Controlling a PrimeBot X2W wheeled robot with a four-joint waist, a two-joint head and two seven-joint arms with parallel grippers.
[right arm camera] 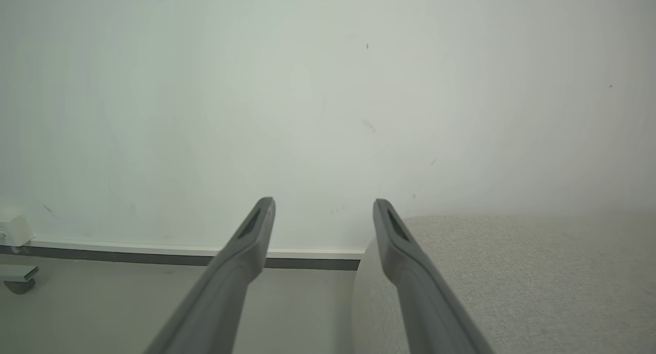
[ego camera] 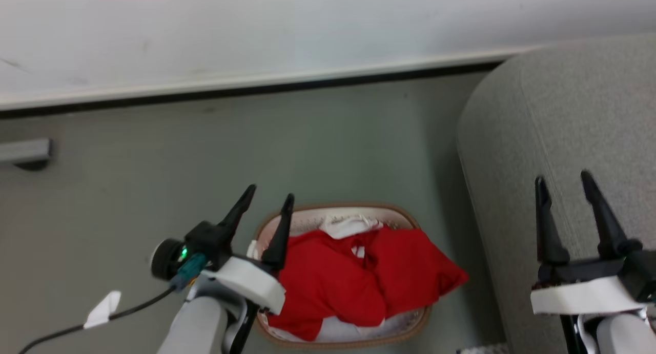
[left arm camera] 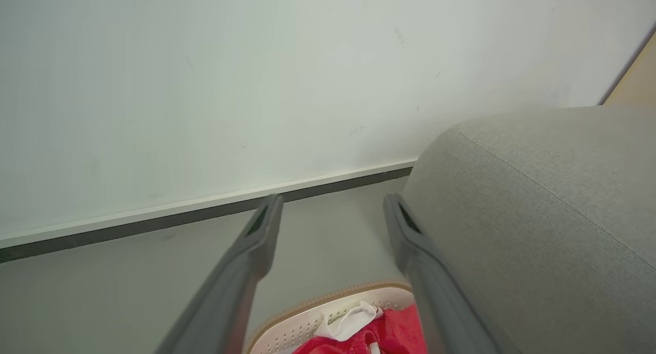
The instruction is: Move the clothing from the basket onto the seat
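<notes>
Red soft clothing (ego camera: 359, 287) crumpled in perforated basket (ego camera: 328, 206) | left fingers (ego camera: 281, 231), right fingers (ego camera: 547, 226) spread (holding nothing)

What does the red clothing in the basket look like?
The clothing is bright red, soft and crumpled, with white trim in the middle. It lies heaped in the basket on a white cloth, one corner flopping over the rim toward the sofa. The open left hand is near, not gripping it.
</notes>
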